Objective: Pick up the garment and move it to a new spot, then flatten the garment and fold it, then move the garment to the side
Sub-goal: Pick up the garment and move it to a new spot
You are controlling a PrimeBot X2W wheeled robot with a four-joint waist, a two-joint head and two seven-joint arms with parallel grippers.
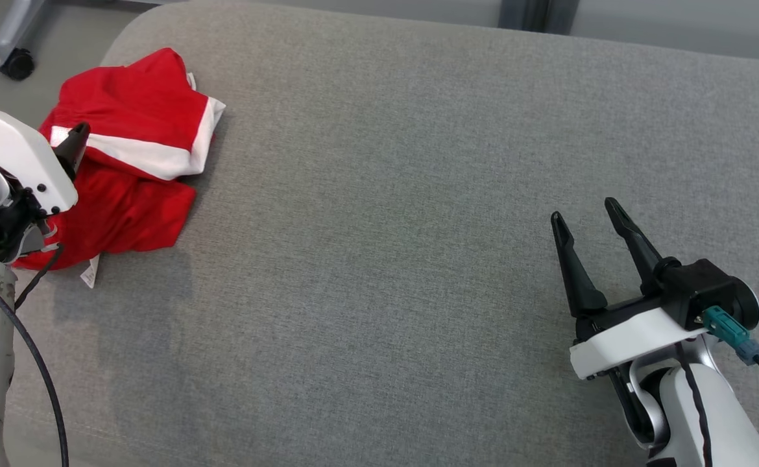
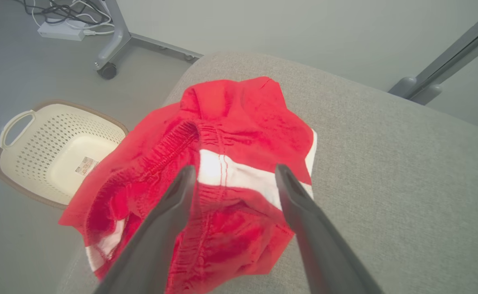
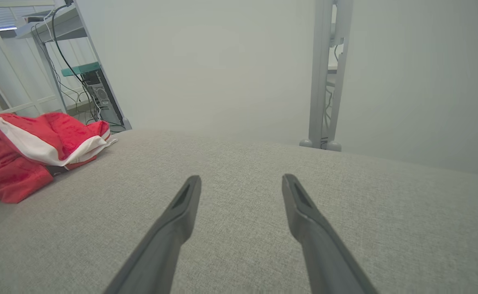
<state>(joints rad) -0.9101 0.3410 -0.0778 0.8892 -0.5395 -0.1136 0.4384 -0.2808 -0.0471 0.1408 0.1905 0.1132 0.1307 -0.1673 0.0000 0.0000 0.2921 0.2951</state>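
Big grey padded surface (image 1: 418, 194) across the whole scene, and nearly all of it bare. The garment (image 1: 133, 117) sits right up in the far left corner, a red crumpled heap with its left side spilling over the edge. Below that edge, on the floor (image 2: 18, 61), stands a cream basket (image 2: 59, 147).

The heap's long axis runs near-to-far along that left edge, leaning a little toward the middle at the far end. It is bunched and doubled over, so no clean outline yet.

Now the arms. The left tool (image 2: 235, 169) hangs over the heap, fingers spread wide and pointing down at the middle of it, nothing between them. Whether the tips touch cloth I can't tell. That looks like a line-up for the first pick. The right tool (image 1: 584, 210) is well apart at the near right, also spread wide and holding nothing, moving over bare surface, probably keeping the middle free as the new spot.

A white band (image 2: 239, 173) crosses the red just between the left fingers. A gathered elastic waistband (image 2: 173, 143) runs off toward the overhanging side. A small white tag (image 1: 89, 272) pokes out at the near end.
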